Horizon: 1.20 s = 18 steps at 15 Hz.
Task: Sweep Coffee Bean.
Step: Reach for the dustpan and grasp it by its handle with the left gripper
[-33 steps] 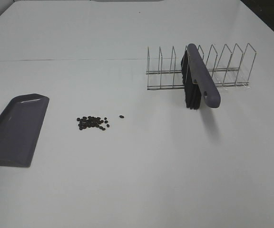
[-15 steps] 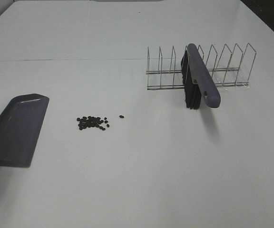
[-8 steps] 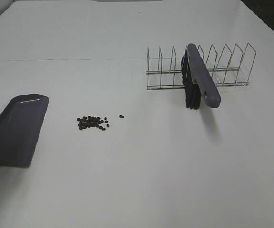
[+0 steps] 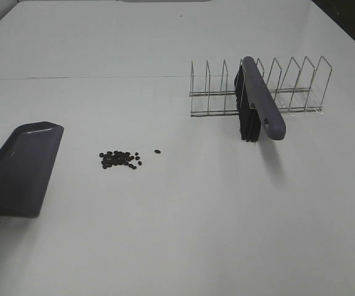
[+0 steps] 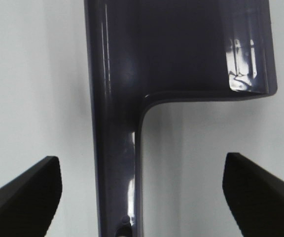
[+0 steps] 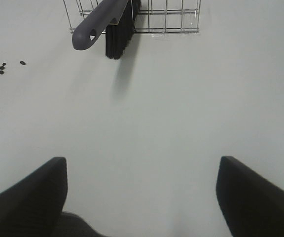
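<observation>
Handle of dustpan [image 4: 24, 166] off-frame

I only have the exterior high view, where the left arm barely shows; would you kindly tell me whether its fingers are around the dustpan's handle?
Observer: Not yet. The left gripper is open, its fingers still above the handle of the dustpan, touching neither side.
Operator: Thank you. And the other arm, which I cannot see?
Observer: The right gripper is open and empty over the table, facing the brush in the wire rack.
</observation>
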### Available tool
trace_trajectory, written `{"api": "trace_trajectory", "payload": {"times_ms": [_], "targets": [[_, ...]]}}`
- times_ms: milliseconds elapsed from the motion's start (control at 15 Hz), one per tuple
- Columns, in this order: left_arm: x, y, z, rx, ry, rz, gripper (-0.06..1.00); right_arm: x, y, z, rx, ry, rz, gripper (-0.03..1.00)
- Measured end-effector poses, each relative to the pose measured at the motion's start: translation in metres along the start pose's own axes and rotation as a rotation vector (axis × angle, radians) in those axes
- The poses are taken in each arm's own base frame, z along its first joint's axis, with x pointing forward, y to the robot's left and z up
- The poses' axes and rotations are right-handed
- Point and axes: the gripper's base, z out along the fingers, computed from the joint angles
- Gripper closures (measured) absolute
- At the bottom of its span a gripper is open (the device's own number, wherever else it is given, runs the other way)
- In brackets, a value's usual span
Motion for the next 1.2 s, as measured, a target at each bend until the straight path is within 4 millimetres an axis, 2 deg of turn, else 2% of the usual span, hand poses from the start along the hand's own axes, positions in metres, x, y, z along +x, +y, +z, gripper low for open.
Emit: {"api": "trace_trajectory", "payload": {"times_ms": [533, 800, 1000, 1200], "targets": [[-0.003, -0.001, 0.045, 0.006, 0.091, -0.007, 0.13, 0.0, 0.0, 0.0, 0.0, 0.0, 0.0, 0.2], [-0.004, -0.002, 0.052, 0.015, 0.109, -0.024, 0.15, 0.0, 0.0, 0.0, 0.0, 0.0, 0.0, 0.2], [-0.005, -0.003, 0.054, 0.028, 0.123, -0.048, 0.29, 0.0, 0.0, 0.0, 0.0, 0.0, 0.0, 0.2], [-0.007, -0.003, 0.054, 0.029, 0.092, -0.05, 0.58, 0.0, 0.0, 0.0, 0.0, 0.0, 0.0, 0.2]]}}
